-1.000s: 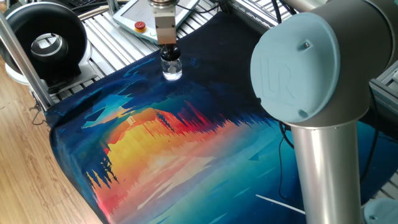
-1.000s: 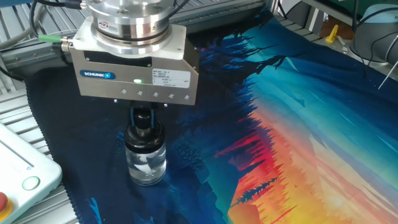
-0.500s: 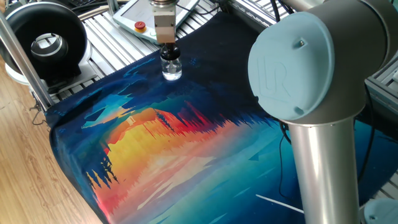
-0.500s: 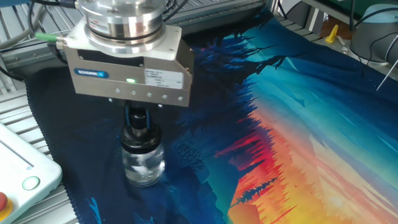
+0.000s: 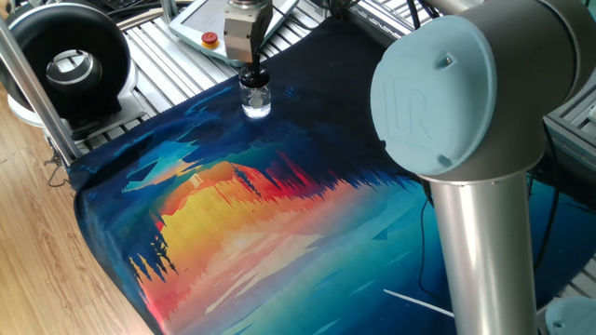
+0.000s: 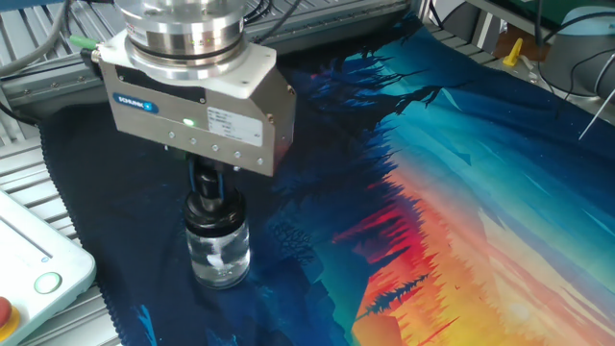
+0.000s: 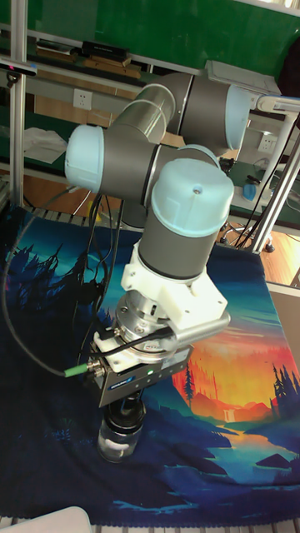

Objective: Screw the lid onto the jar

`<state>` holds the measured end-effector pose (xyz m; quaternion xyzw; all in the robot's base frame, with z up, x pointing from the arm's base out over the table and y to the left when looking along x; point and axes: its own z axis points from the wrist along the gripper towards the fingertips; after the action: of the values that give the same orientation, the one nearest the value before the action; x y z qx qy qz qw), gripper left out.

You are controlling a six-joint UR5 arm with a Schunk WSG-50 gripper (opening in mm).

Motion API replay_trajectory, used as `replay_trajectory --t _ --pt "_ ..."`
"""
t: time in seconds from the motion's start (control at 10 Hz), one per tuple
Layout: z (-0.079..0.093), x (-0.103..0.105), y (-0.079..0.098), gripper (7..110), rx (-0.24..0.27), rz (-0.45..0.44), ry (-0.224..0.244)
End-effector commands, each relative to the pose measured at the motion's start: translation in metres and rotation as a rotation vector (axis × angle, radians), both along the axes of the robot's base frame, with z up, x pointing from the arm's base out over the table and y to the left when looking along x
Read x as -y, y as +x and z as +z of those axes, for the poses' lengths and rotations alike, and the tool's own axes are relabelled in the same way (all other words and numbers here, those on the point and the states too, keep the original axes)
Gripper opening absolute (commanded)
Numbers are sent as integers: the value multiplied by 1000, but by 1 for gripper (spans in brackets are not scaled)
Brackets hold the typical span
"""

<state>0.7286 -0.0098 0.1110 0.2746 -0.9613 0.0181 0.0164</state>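
The jar (image 6: 219, 255), a small clear glass bottle, stands upright on the dark corner of the printed mat; it also shows as the jar (image 5: 256, 100) and the jar (image 7: 117, 441). The black lid (image 6: 209, 197) sits on its neck. My gripper (image 6: 209, 183) hangs straight down over the jar, its fingers shut on the lid. In the first fixed view my gripper (image 5: 252, 73) is just above the glass. The gripper body hides most of the fingers and the lid's top.
A white teach pendant (image 5: 209, 28) with a red button (image 5: 211, 39) lies behind the jar. A large black ring-shaped device (image 5: 65, 65) stands at the far left on the slatted table. The colourful mat (image 5: 279, 214) spreads toward the front; my arm's big blue joint (image 5: 456, 88) fills the right.
The gripper body has turned about its vertical axis over the jar, with the lid between its fingers. The jar has stayed in place on the mat.
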Motion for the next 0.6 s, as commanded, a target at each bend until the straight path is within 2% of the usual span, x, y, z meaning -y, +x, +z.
replay_trajectory --t 0.0,0.1,0.2,0.5 --pt "18 0 -2 7 -54 -126 1" --pt "19 -9 -1 7 -64 -180 23" --pt "13 -13 1 7 -57 -205 47" --pt "6 -10 3 7 -51 -255 44"
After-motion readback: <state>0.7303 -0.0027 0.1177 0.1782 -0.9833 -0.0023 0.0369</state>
